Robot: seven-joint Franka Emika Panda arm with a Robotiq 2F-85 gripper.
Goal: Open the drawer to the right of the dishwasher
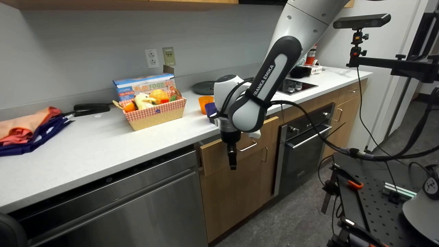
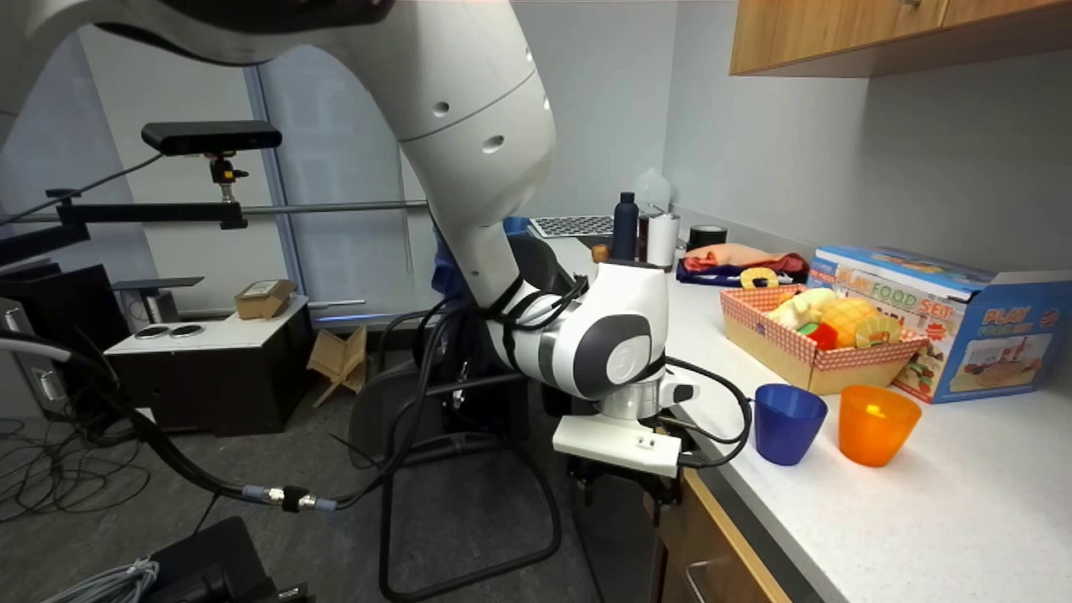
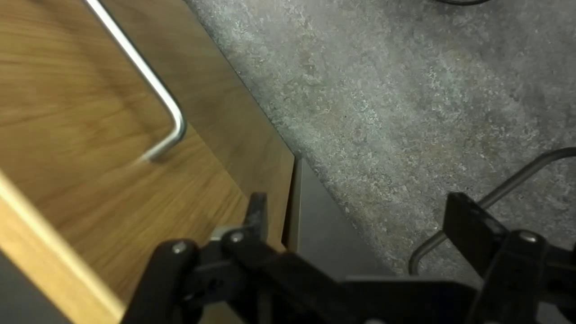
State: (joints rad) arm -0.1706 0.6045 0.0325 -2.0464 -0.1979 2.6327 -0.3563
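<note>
The drawer (image 1: 214, 156) has a brown wood front and stands partly out from the cabinet, right of the stainless dishwasher (image 1: 144, 212). A dark gap shows behind its top edge. The drawer front also shows in an exterior view (image 2: 712, 548) and in the wrist view (image 3: 67, 135). Its silver bar handle (image 3: 139, 63) is at upper left there, outside the jaws. My gripper (image 1: 232, 163) points down in front of the drawer front, left of the handle. In the wrist view my gripper (image 3: 357, 211) is open with nothing between the fingers. Whether the left finger touches the drawer front is unclear.
The white countertop (image 1: 103, 144) overhangs the drawer. It holds a toy food basket (image 1: 157, 113), an orange cup (image 2: 875, 427) and a blue cup (image 2: 787, 423). A cabinet door (image 1: 236, 199) is below the drawer. A black oven (image 1: 305, 151) and a chair frame (image 2: 469, 582) are nearby.
</note>
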